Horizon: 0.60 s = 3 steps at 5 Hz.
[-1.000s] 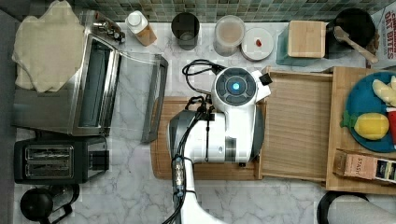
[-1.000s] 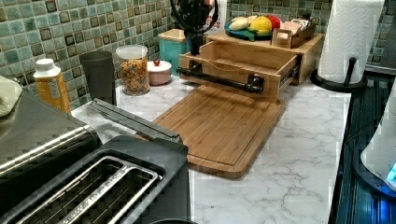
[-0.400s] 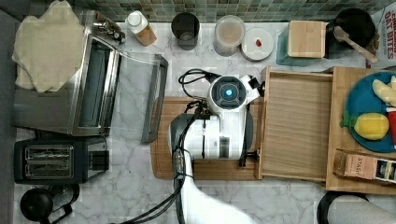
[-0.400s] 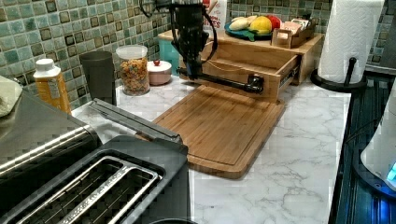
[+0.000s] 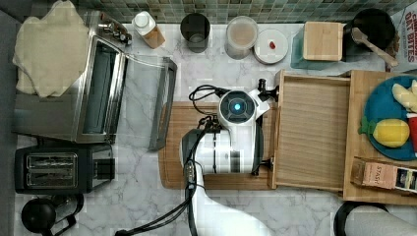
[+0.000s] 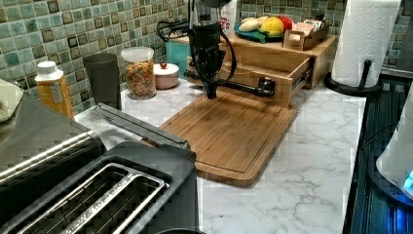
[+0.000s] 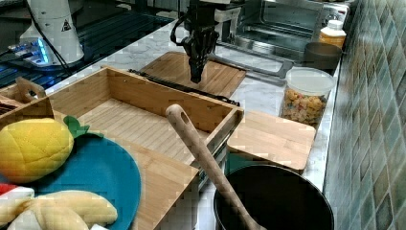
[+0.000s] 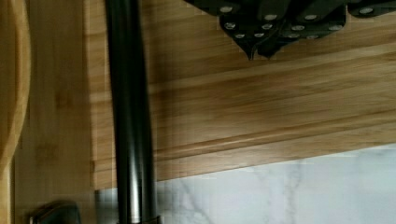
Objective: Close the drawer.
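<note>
Drawer (image 5: 313,132) pulled well out of the light wooden stand (image 5: 381,142), lying open at 3 o'clock of the arm in the top view, tray bare, one black bar handle (image 6: 243,87) across its front. Gripper (image 6: 211,90) hanging point-down just in front of that handle, over the near edge of the one bamboo cutting board (image 6: 229,131); fingertips drawn together to a single point in the wrist view, pinched closed on nothing. Probably set there so the closed tip can press flat against the drawer front, from 9 o'clock toward 3 o'clock in the top view; judged as lined up for the push, closing not yet done. Whether touching the handle or a hair short, cannot tell.

Counted along the tiled wall in the left view: one orange bottle (image 6: 53,90), one dark cup (image 6: 102,78), one cereal jar (image 6: 140,70), one small pink lidded dish (image 6: 166,75). One toaster oven (image 5: 93,83), door dropped open, and one slot toaster (image 5: 59,169) at 9 o'clock, well apart from the push line.
</note>
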Available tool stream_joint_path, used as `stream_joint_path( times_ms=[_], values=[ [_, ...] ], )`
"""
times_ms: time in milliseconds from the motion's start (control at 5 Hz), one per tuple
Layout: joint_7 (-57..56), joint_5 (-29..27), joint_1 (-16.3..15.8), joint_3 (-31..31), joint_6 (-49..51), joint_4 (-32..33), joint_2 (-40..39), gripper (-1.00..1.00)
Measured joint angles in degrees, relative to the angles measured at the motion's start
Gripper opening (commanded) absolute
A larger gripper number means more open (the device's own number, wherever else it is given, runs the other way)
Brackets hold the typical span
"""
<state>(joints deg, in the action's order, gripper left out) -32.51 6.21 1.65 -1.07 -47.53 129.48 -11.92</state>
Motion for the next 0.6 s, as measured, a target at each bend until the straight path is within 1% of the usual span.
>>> stream_joint_path(
  times_ms=[200, 600],
  values=[
    [-0.3, 2.9, 0.8, -0.3, -1.9, 1.6, 0.2, -1.0],
    [-6.1, 2.8, 2.1, -3.3, -2.4, 1.8, -0.2, -1.0]
  ],
)
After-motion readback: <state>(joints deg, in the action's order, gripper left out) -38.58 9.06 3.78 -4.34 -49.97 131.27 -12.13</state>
